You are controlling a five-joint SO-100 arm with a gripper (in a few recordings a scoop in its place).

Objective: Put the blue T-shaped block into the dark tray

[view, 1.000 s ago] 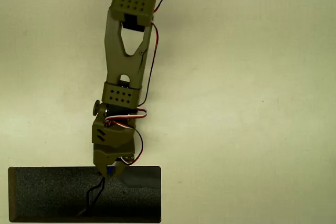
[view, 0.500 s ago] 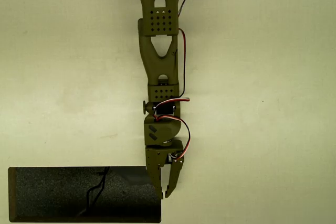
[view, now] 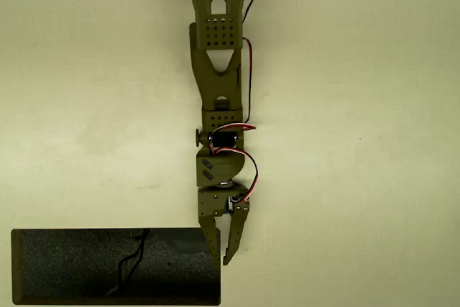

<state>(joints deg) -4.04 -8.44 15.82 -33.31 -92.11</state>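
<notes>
Dark tray [view: 72, 267] lies left of the slightly parted fingers [view: 236, 231], its right end under one finger.

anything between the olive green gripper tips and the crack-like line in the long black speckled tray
Nothing stands there. In the overhead view only bare speckled tray floor runs from the crack-like line to the olive green gripper, which hangs open over the long black tray's right end.

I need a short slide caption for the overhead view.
Olive arm's open gripper poised at the dark tray's right end.
</notes>
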